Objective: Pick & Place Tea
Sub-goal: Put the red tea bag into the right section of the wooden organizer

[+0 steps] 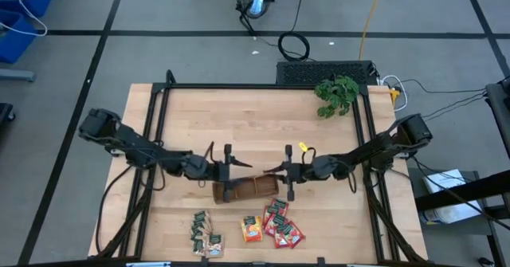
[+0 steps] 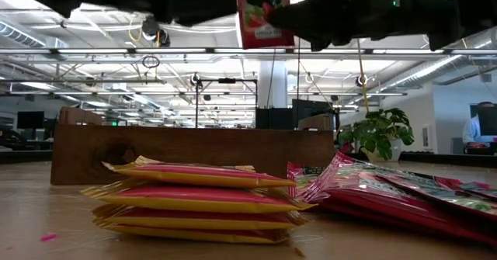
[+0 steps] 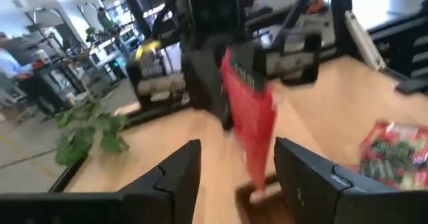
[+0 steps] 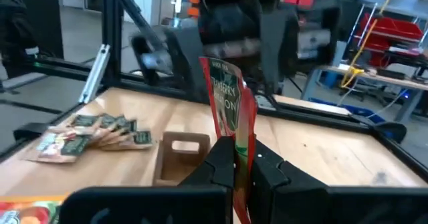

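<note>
The right gripper (image 4: 234, 158) is sitting just right of centre in the high view, above the right end of the brown tray (image 1: 243, 190); its jaws are pressing together on a red sachet (image 4: 231, 114), which is standing upright between the fingers in the right wrist view and is showing at the top centre of the low view; the left gripper (image 3: 235, 170) is facing it from just left of centre in the high view, over the tray's left end, and its fingers (image 3: 177, 174) are standing spread with the red sachet hanging in front of them, apart from both pads as far as the left wrist view is showing; the rest of the tea is lying on the table (image 1: 175, 107) along the lower edge of the high view: a dark green group (image 1: 202, 233) at lower left of centre, an orange stack (image 1: 253, 229) at lower centre, and a red pile (image 1: 283, 223) just right of it, close to the tray's near side; a leafy plant (image 1: 336, 94) is standing at the upper right of the table; a person (image 2: 477, 128) is showing at the far right of the low view, in the room behind.
</note>
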